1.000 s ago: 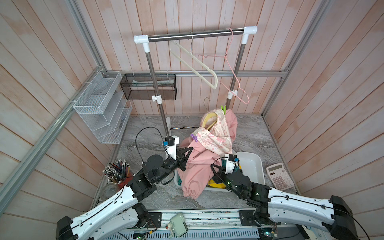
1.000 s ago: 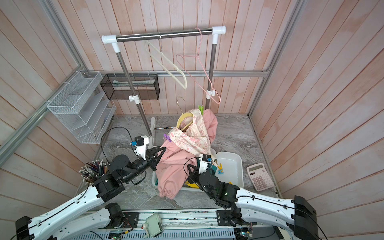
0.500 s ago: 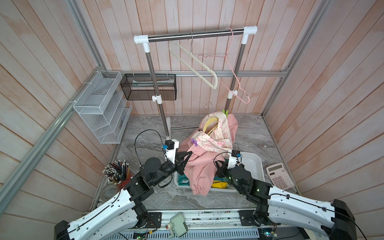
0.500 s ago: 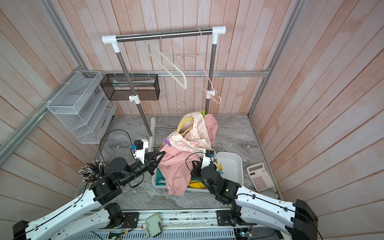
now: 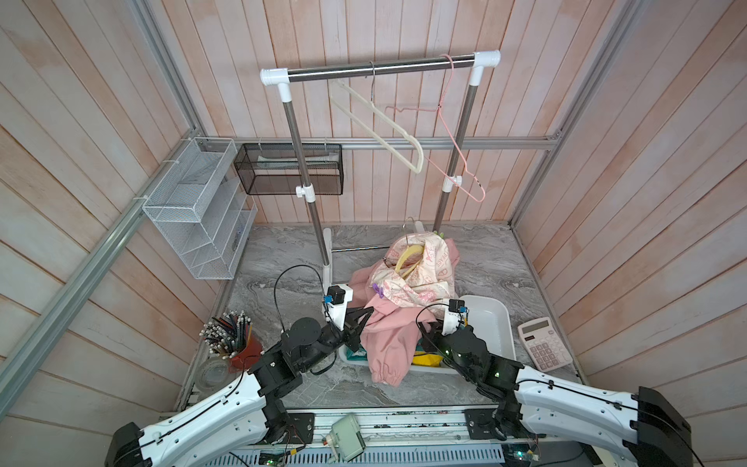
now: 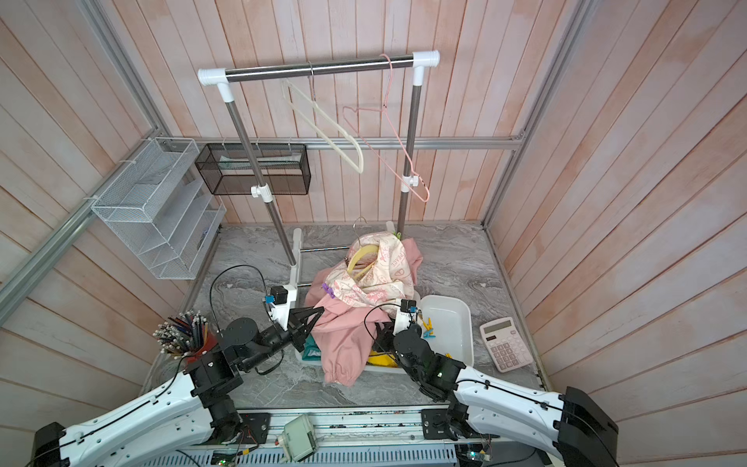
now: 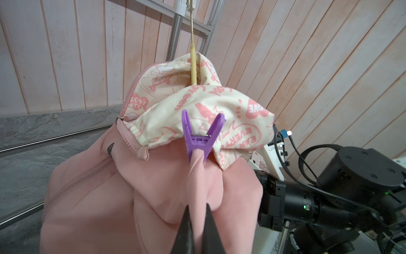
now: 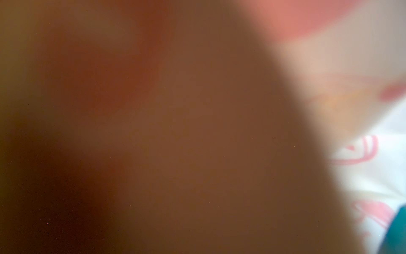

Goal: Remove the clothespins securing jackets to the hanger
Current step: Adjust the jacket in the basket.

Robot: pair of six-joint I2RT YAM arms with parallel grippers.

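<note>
Purple clothespin [image 7: 201, 136] grips a fold of the pink jacket [image 7: 131, 198], heaped on the white bin [image 5: 491, 319]. Left gripper [image 7: 197, 207] is clamped on that fold close to it; the right gripper [image 5: 426, 331] is buried in cloth, jaws unreadable. Pulling cloth could drag the jacket without releasing the pin.

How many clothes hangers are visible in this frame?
3: a cream hanger and a pink wire hanger on the rail, and a yellow hanger inside the pink jacket. More may be hidden under it.
</note>
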